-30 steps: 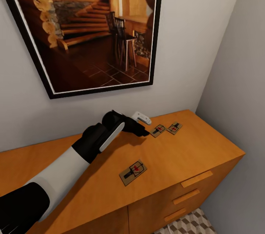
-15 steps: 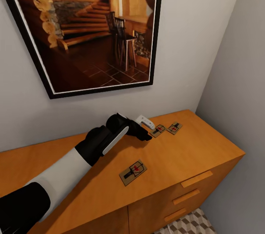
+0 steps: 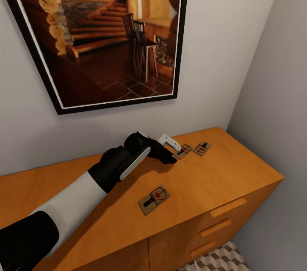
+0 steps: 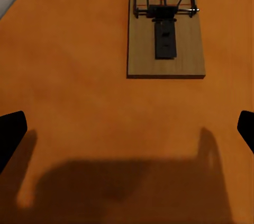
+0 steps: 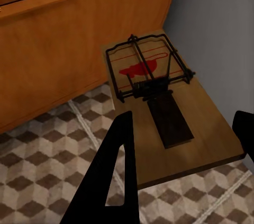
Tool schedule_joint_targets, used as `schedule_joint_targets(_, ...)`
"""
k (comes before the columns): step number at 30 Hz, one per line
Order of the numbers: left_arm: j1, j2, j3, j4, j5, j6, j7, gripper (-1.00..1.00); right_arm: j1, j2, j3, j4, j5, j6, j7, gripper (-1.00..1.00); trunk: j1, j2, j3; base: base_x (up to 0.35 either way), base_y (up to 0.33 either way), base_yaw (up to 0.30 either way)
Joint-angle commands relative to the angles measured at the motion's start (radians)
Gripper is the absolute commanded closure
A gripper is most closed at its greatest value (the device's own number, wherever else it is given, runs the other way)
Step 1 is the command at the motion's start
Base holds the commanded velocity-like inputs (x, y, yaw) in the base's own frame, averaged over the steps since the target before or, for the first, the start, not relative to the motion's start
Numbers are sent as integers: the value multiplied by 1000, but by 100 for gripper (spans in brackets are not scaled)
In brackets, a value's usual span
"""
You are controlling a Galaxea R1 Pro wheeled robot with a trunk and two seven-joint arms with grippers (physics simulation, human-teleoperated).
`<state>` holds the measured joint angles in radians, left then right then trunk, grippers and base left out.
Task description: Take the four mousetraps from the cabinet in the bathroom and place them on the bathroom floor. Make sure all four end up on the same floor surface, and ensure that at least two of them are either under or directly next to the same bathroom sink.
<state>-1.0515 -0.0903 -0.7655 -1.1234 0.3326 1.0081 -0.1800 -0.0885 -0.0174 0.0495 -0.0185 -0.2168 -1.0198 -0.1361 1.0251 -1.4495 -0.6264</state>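
Observation:
Three mousetraps lie on top of the orange-brown cabinet (image 3: pixel 238 177): one near its front edge (image 3: pixel 154 199) and two side by side at the back (image 3: pixel 184 150) (image 3: pixel 201 148). My left gripper (image 3: pixel 172 150) hovers open just short of the nearer back trap, which shows in the upper middle of the left wrist view as a mousetrap (image 4: pixel 165 28) ahead of the spread fingers of the left gripper (image 4: pixel 127 131). My right gripper (image 5: pixel 182 123) is shut on another mousetrap (image 5: pixel 169 107), held low over the cube-patterned bathroom floor (image 5: pixel 42 181) beside the cabinet front (image 5: pixel 53 49). The sink is out of view.
A large framed picture (image 3: pixel 106 32) hangs on the wall above the cabinet. A grey side wall (image 3: pixel 277 91) closes the corner at the cabinet's right end. A strip of tiled floor (image 3: pixel 217 260) shows below the drawers.
My left gripper has slid a little to the right along the cabinet top, closer to the two back mousetraps. The traps themselves have not moved.

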Motion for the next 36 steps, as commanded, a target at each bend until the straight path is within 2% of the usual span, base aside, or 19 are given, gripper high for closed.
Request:
schedule_joint_targets(1, -1, -1, 0, -1, -10, 3, -10, -100, 0, 0, 6, 0, -3, -2, -5, 100, 0, 0, -1, 0, 0, 0)
schedule_joint_targets(8, -1, -2, 0, -1, -10, 3, -10, -100, 0, 3, 6, 0, -3, -2, -5, 100, 0, 0, -1, 21, 0, 0)
schedule_joint_targets(17, -1, -2, 0, 0, -10, 3, -10, -100, 0, 5, 7, 0, -3, -3, -4, 100, 0, 0, -1, 148, 0, 0)
schedule_joint_targets(22, -1, -2, 0, 1, -10, 3, -10, -100, 0, 14, 7, 0, -1, -3, -3, 100, 0, 0, -1, 47, 0, -15)
schedule_joint_targets(36, -1, -3, 0, 1, -10, 3, -10, -100, 0, 25, 7, 0, -1, -3, -3, 100, 0, 0, 13, 4, 0, -195)
